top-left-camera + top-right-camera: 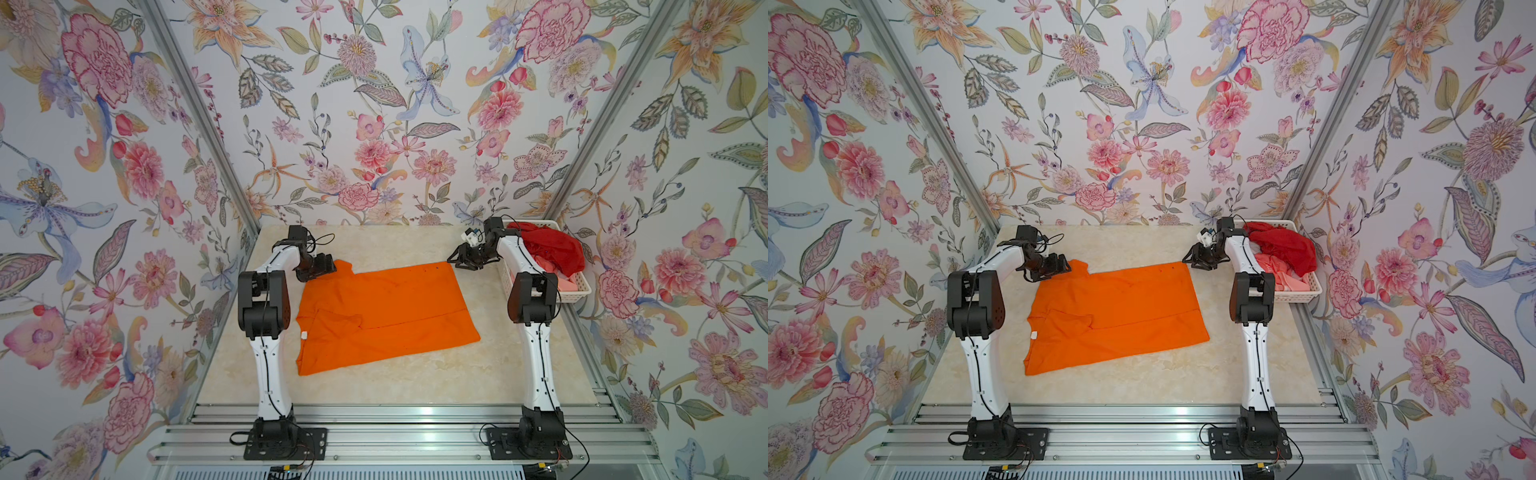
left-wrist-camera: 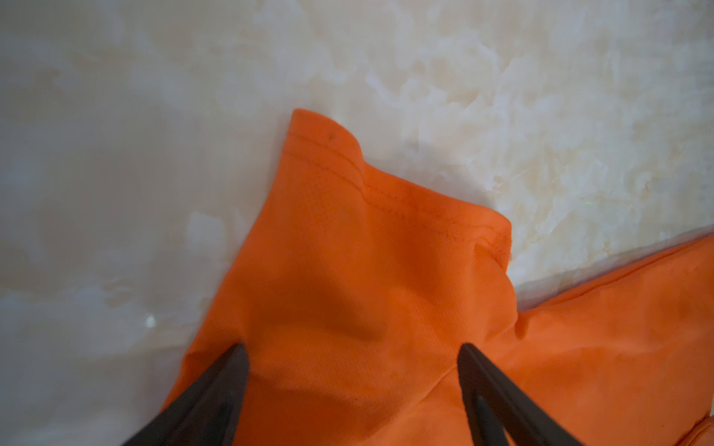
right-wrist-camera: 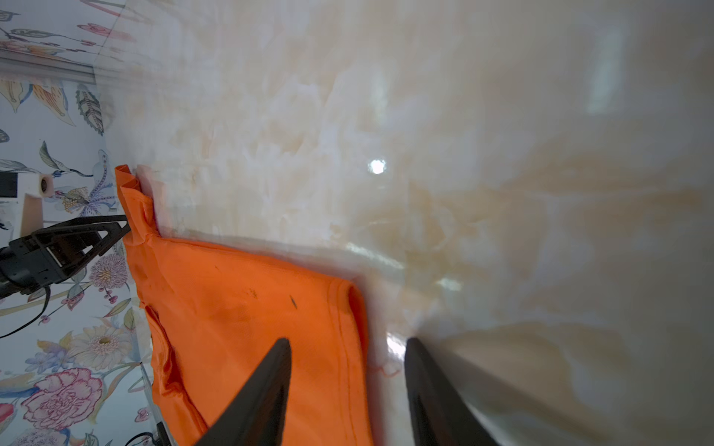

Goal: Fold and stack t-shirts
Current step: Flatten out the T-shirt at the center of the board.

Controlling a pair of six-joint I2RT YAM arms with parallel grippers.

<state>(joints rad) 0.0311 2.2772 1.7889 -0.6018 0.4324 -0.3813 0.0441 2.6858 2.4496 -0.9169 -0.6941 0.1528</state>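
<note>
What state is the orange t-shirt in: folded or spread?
Partly folded: the orange t-shirt lies flat on the table, one sleeve sticking out, the near long side and its sleeve folded over.

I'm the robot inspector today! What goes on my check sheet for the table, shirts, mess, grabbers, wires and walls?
surface: glossy beige marbled tabletop.
job's things: bright orange cloth t-shirt partly folded; deep red t-shirt and coral-pink t-shirt heaped in white slotted plastic basket.
clutter: nothing seen.
grippers: left gripper open over the orange sleeve; right gripper open at the hem corner.
cables: black cables at wrists and bases.
surroundings: floral wallpaper walls, aluminium rails.
</note>
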